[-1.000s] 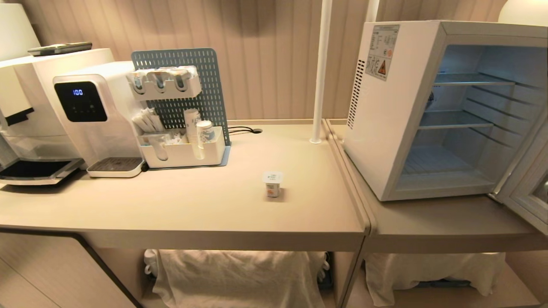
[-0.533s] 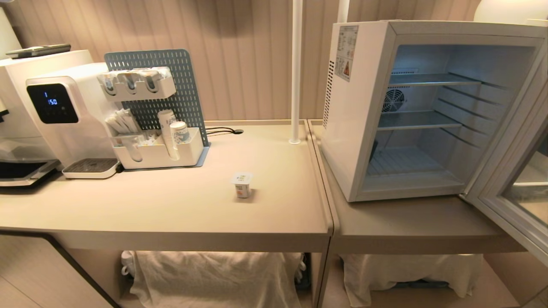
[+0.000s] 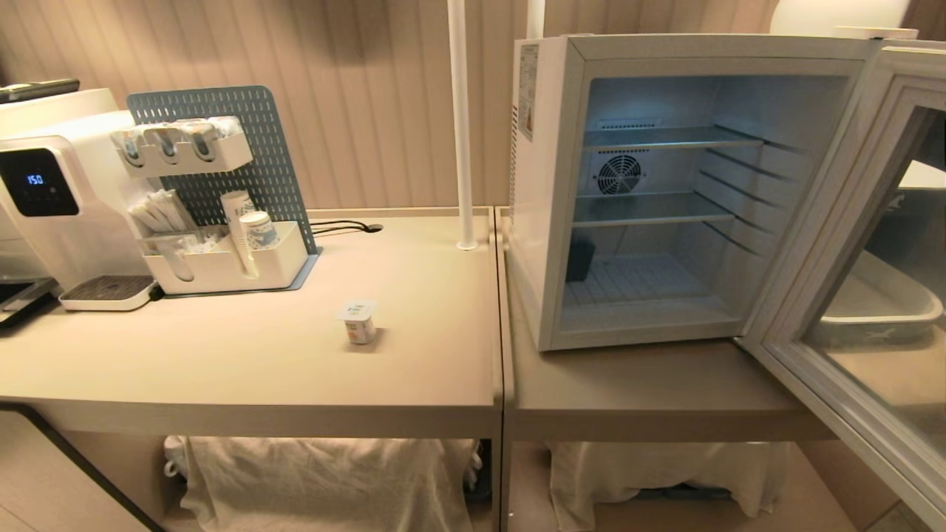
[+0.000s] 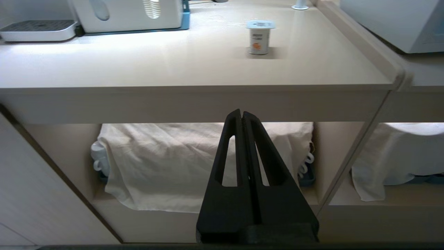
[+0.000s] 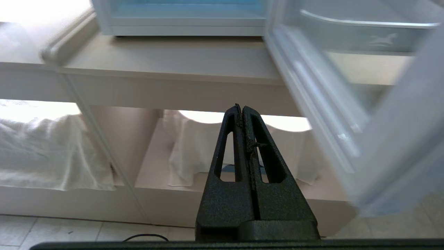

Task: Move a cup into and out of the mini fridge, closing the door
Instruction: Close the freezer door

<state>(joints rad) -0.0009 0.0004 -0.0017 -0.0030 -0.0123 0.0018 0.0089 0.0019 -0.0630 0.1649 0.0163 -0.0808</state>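
Left end effector (image 4: 241,116): fingers pressed together, nothing between them, hanging low in front of the tabletop (image 4: 173,66) edge, level with the open shelf below where a white cloth (image 4: 194,163) covers stored items. The cup (image 4: 259,37) stands upright on the tabletop, beyond and above this end effector, slightly to its right, well apart from it.

Right end effector (image 5: 241,109): fingers also pressed together, empty, low before the neighbouring tabletop (image 5: 173,59) that carries the mini fridge (image 3: 550,199). The fridge sits beyond and above it; the door (image 5: 347,104) stands swung wide open, just off to this end effector's right, not touching it.

Head view: cup (image 3: 359,322) alone on the left tabletop, well left of the fridge; glass shelves bare. Water dispenser (image 3: 52,214) and pegboard organiser (image 3: 222,199) with paper cups at far left.
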